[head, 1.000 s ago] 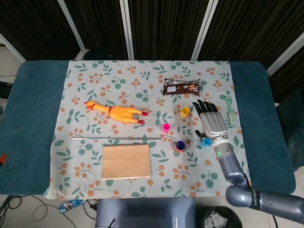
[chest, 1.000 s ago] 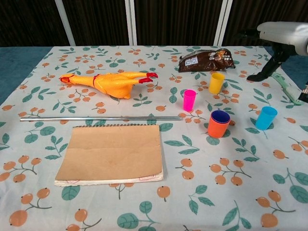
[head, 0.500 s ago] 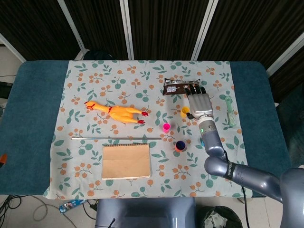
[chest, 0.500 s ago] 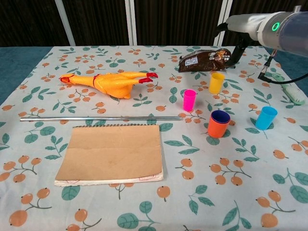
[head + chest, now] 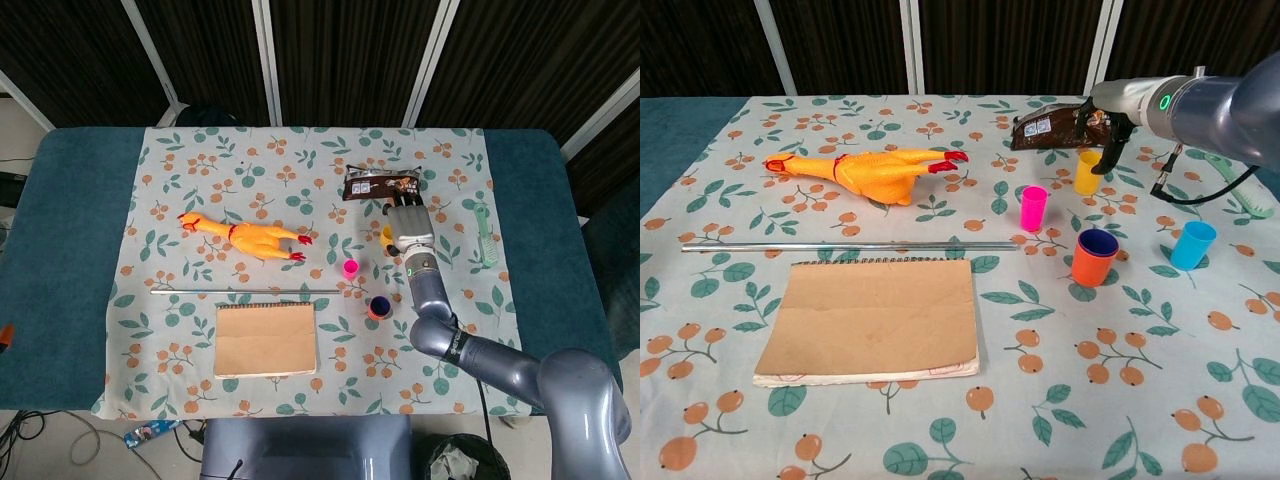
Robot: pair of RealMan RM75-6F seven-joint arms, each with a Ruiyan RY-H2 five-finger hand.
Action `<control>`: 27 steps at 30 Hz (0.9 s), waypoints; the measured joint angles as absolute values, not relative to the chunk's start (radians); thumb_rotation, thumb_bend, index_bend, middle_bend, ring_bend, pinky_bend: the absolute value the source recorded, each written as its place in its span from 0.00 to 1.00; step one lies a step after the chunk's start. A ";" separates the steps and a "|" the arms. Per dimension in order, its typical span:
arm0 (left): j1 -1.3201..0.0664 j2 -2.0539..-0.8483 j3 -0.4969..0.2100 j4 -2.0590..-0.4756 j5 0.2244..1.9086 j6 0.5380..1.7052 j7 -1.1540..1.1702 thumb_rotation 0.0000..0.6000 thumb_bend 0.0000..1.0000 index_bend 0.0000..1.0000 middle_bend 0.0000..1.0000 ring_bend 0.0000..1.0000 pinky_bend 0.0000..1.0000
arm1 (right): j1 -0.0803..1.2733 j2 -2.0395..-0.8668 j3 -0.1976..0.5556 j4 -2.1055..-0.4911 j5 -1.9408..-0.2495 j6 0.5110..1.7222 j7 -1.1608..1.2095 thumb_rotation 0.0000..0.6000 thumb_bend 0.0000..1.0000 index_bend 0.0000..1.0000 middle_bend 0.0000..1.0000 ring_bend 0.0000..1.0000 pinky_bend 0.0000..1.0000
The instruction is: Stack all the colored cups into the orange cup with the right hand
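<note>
Head view: the right hand (image 5: 409, 226) sits over the yellow cup (image 5: 387, 236), hiding the blue cup; pink cup (image 5: 350, 268) and orange cup (image 5: 378, 308) are visible.

Chest view: four cup spots. Yellow (image 5: 1089, 172), pink (image 5: 1034, 208), blue cup (image 5: 1193, 245), and orange with a dark cup nested inside. Fingers (image 5: 1106, 158) hang beside the yellow one; whether they grasp it, can't tell.
</note>
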State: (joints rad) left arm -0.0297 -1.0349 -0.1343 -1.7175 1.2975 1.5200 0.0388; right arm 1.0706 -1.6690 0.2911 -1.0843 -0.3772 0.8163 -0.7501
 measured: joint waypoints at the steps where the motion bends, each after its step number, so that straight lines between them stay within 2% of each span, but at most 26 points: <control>1: -0.030 -1.035 -0.134 -1.718 1.297 1.521 0.039 1.00 0.26 0.14 0.02 0.00 0.00 | 1.071 -1.674 0.289 -1.078 -0.380 0.813 -0.748 1.00 0.34 0.29 0.00 0.01 0.10; 14: -0.030 -1.032 -0.140 -1.719 1.287 1.519 0.034 1.00 0.26 0.14 0.02 0.00 0.00 | 1.072 -1.739 0.292 -0.969 -0.413 0.793 -0.694 1.00 0.34 0.33 0.00 0.01 0.10; 27: -0.028 -1.031 -0.139 -1.725 1.285 1.519 0.034 1.00 0.26 0.14 0.02 0.00 0.00 | 1.060 -1.743 0.289 -0.936 -0.422 0.759 -0.677 1.00 0.34 0.39 0.00 0.02 0.11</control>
